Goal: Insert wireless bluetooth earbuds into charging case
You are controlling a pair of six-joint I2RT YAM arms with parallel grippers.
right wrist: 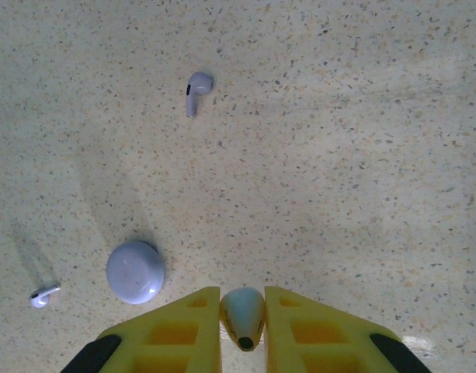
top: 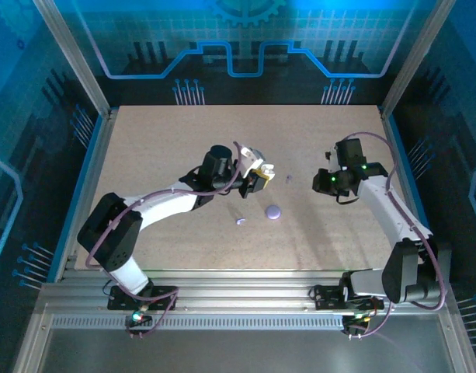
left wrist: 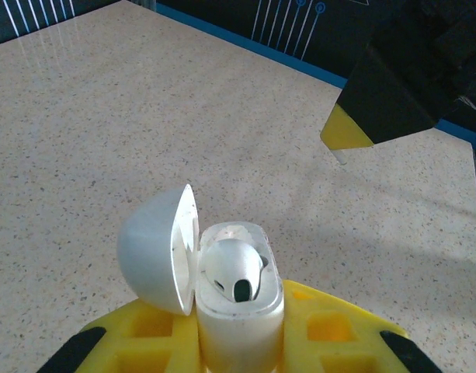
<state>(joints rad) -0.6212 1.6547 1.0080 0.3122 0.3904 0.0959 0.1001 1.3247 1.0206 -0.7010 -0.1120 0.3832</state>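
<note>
My left gripper (left wrist: 239, 330) is shut on the base of an open white charging case (left wrist: 241, 311). Its domed lid (left wrist: 156, 256) hangs open to the left, and one white earbud (left wrist: 230, 268) sits inside. In the top view this gripper (top: 258, 177) hovers mid-table. My right gripper (right wrist: 243, 315) is shut on a white earbud (right wrist: 244, 311), head end toward the camera, above the table right of the left gripper (top: 324, 183). Its yellow-tipped finger (left wrist: 348, 128) shows in the left wrist view. A lavender earbud (right wrist: 196, 90) lies on the table, and another (right wrist: 43, 295) lies farther left.
A round pale-lavender disc (right wrist: 134, 270) rests shut on the tabletop between the two loose earbuds, also visible from above (top: 274, 211). Blue side rails (top: 82, 179) and dark, blue-patterned walls bound the speckled beige table (top: 175, 140).
</note>
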